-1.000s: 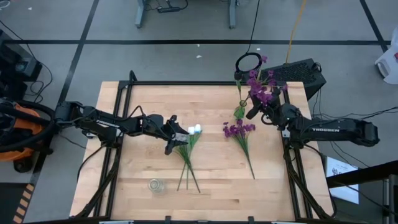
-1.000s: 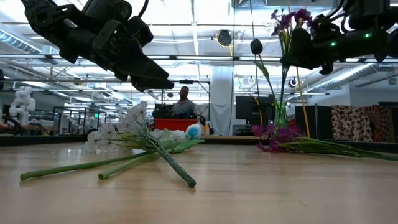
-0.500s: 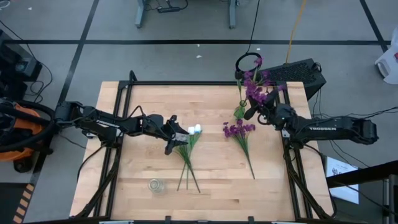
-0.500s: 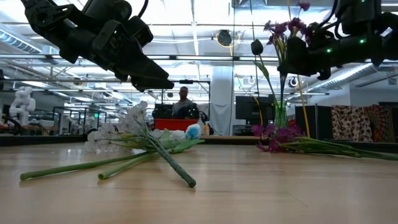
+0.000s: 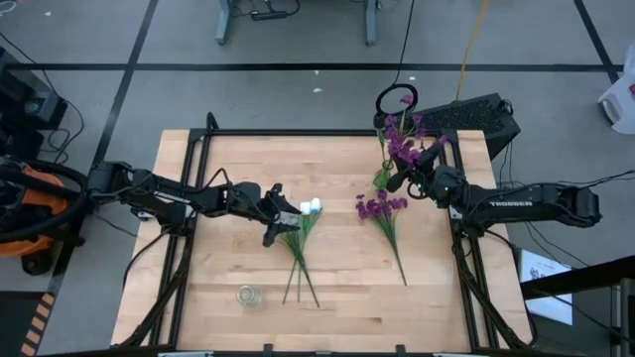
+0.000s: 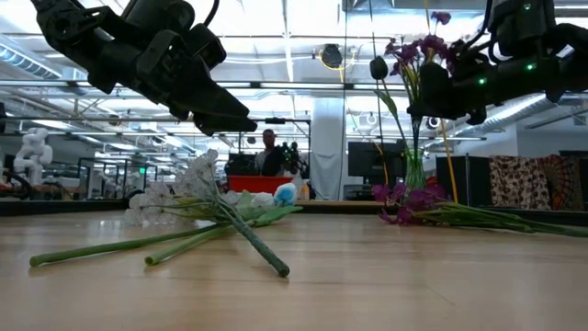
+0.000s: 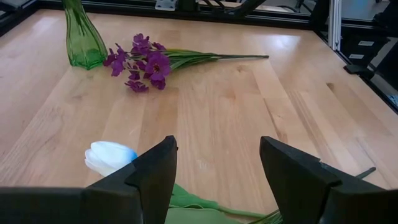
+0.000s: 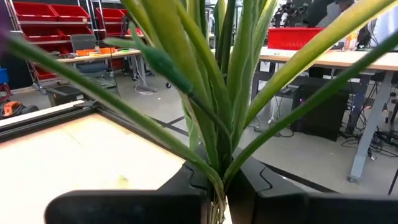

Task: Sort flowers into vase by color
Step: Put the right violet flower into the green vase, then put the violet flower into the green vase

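My right gripper is shut on a purple flower that stands upright over the green vase at the table's far right. In the low view its blossoms are above the gripper. Its thin stem runs down toward the vase; whether it is inside I cannot tell. A second purple bunch lies flat on the table beside the vase. White flowers lie mid-table with their stems toward the near edge. My left gripper hovers open above their buds. My right gripper pinches the purple flower's stem between its two fingers, just below where the long leaves fan out. The fingers come in level from the table's right side and lie across the stem. The flower stands upright, clear of the table, blossoms above the fingers.
A small clear glass stands near the table's near edge. Black frame rails border the table. A black case sits beyond the far right corner. A person stands in the room behind.
My right gripper has sunk a little and shifted toward the table's left, over the vase, carrying the purple flower. The flower stays upright, and its blossoms now stand lower and further left.
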### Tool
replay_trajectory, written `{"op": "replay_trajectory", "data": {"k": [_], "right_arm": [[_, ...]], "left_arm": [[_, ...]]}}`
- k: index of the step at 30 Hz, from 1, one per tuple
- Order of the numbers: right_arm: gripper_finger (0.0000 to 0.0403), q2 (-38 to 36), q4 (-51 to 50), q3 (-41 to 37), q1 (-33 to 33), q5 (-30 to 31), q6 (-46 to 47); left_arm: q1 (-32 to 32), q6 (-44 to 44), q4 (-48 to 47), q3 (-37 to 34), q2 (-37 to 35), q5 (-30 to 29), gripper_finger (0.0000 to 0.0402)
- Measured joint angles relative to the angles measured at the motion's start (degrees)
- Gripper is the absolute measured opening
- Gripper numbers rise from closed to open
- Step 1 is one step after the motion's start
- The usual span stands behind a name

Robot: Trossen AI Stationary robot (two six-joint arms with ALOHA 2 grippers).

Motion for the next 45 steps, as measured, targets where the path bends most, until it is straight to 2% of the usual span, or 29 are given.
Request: {"op": "replay_trajectory", "data": {"k": [20,45], "right_arm": [[0.0028,3.9,0.0,0.0,0.0,0.5,2.6],[0.0226,3.2,-5.7,0.0,0.0,1.6,6.3]], "left_arm": [[0.0,-0.2,-0.1,0.0,0.0,0.0,0.0235],[0.0,0.0,-0.1,0.0,0.0,0.0,0.0235]]}}
